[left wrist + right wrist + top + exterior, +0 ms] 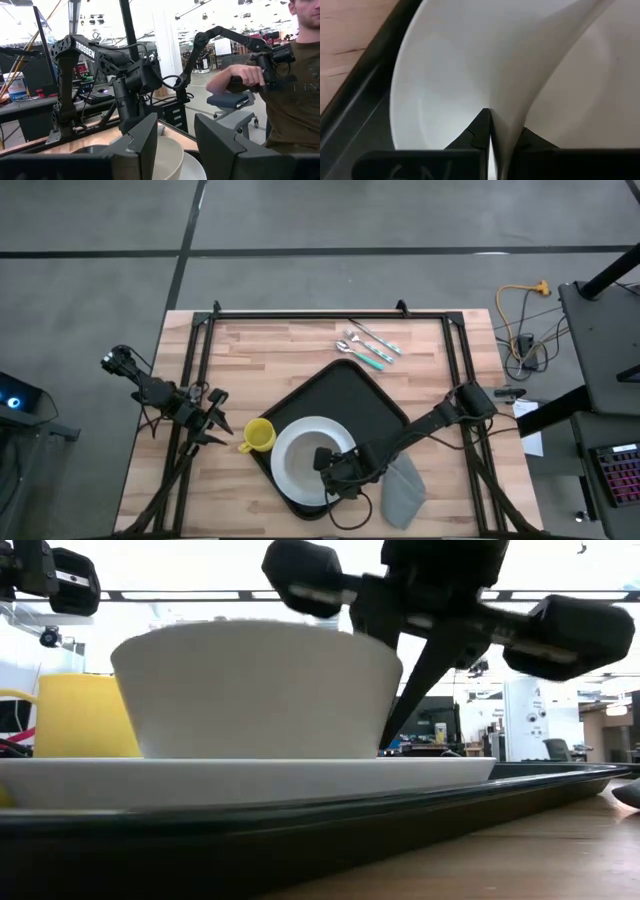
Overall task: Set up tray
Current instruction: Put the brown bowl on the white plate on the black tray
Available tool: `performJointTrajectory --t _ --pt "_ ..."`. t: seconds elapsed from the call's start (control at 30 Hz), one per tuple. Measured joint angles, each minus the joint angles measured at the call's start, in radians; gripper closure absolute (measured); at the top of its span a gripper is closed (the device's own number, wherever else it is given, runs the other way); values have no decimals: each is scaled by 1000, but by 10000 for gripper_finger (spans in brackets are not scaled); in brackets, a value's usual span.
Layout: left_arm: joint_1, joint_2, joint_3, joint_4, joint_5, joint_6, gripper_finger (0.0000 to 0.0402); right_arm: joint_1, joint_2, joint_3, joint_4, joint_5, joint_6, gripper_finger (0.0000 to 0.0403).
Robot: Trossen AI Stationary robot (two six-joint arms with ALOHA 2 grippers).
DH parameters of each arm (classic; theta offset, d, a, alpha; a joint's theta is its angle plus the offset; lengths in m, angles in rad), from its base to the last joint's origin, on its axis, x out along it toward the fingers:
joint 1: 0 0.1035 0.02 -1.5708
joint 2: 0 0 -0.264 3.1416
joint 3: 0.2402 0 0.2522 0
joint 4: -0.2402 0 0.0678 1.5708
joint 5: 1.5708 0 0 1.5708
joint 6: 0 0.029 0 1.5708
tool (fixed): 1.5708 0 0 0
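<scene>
The black tray [350, 385] lies at an angle in the middle of the wooden table. A round white plate [295, 470] rests on the tray's near part, and a white bowl [255, 690] stands with its base on the plate [250, 780]. My right gripper [335, 475] is over the plate and shut on the bowl. My left gripper [215, 420] waits open near the table's left edge, next to a yellow cup [258, 436] that stands on the tray's left corner. My right gripper pinches the bowl's wall at its rim [502, 127], one finger inside the bowl [481, 127] and one outside. The fingers slant steeply down from above. The bowl stands upright, its base on the plate.
Some cutlery with teal handles [365, 345] lies on the table past the tray's far corner. A grey cloth [405, 485] lies beside the tray's right edge. A person [295, 85] stands off to the side.
</scene>
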Motion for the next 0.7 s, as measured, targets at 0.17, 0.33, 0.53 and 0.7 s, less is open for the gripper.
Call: performJointTrajectory --t 0.17,0.33,0.53,0.7 --pt "0 0 0 0 0 0 285 -8 34 1 10 9 -1 394" --pt "0 0 0 -1 0 0 285 -12 44 4 12 10 2 394" --pt "0 0 0 -1 0 0 285 -13 48 26 7 9 25 394" --pt "0 0 0 -1 0 0 285 -13 49 32 8 9 28 394"
